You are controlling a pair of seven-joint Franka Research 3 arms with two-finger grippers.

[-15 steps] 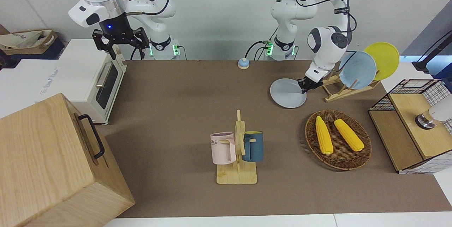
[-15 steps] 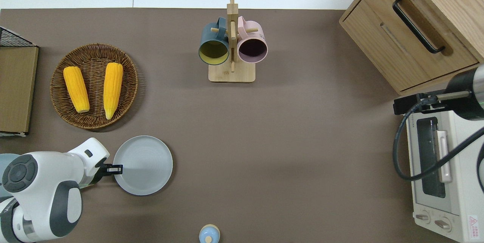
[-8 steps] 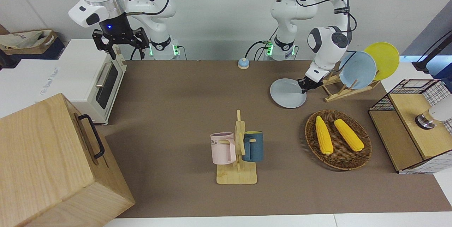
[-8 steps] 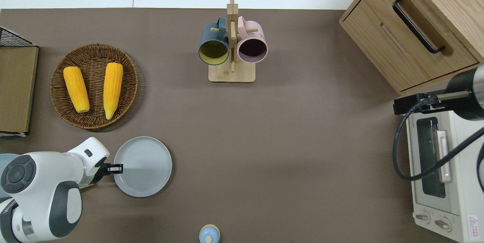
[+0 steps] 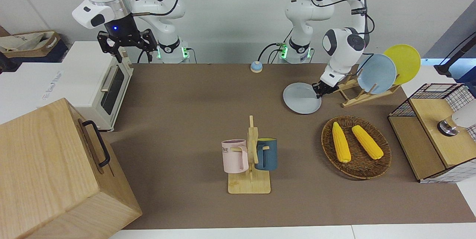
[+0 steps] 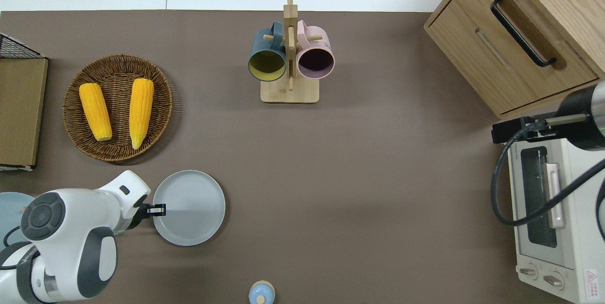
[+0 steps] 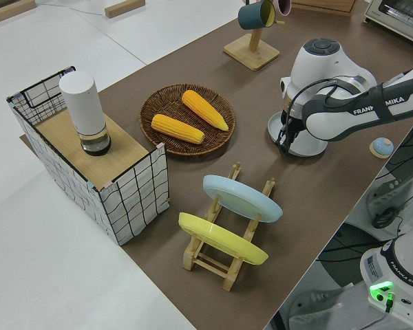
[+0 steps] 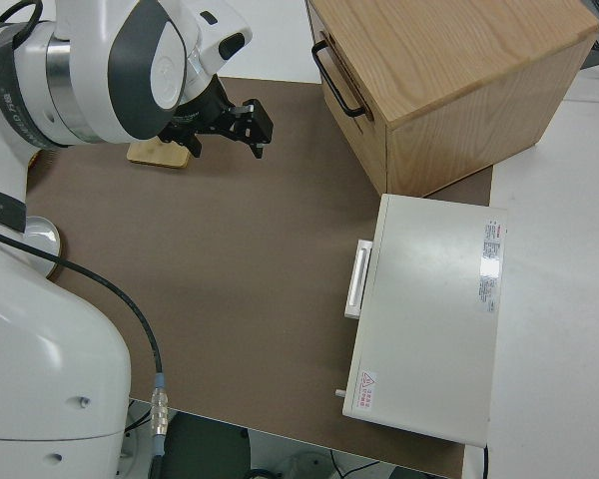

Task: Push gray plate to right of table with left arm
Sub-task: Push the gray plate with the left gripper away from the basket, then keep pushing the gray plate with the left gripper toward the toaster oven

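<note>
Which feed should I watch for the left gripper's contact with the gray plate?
The overhead view: the left gripper sits at the rim of the gray plate, the whole disc visible. The front view shows both at a slant. In the left side view the arm covers part of the plate. The right side view misses it.

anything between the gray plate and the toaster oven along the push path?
No. In the overhead view only bare table lies between the gray plate and the toaster oven.
</note>
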